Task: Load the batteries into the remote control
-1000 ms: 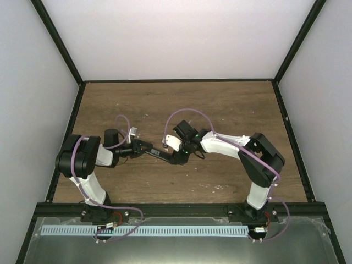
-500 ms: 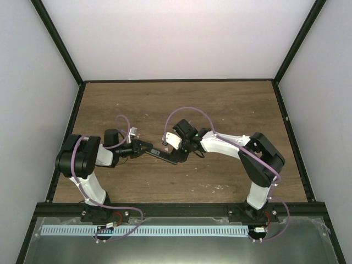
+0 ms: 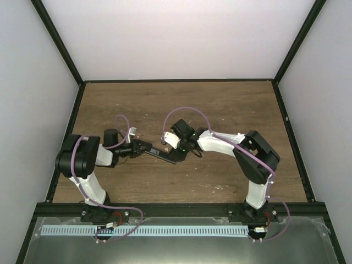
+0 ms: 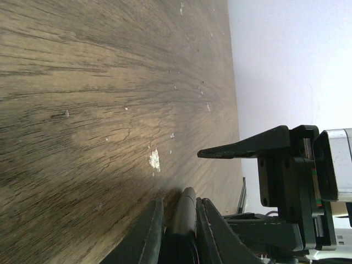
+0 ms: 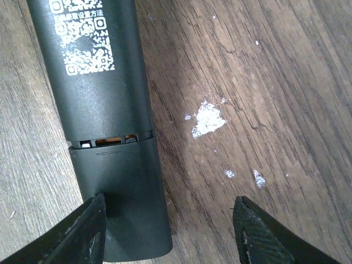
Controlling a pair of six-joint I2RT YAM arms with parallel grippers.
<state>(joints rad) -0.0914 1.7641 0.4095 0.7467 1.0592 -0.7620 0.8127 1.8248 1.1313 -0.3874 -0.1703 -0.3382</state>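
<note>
Plastic, matte and black, forms the slim rectangular remote control, its left end pinched by the left gripper over the grainy, white-flecked wooden table; the right gripper hangs partly open, empty, above its right end.

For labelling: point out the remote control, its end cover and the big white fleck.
remote control (image 5: 88,52): right wrist view, printed back.
end cover (image 5: 124,192): right wrist view, its middle.
big white fleck (image 5: 208,120): right wrist view, centre.
</note>
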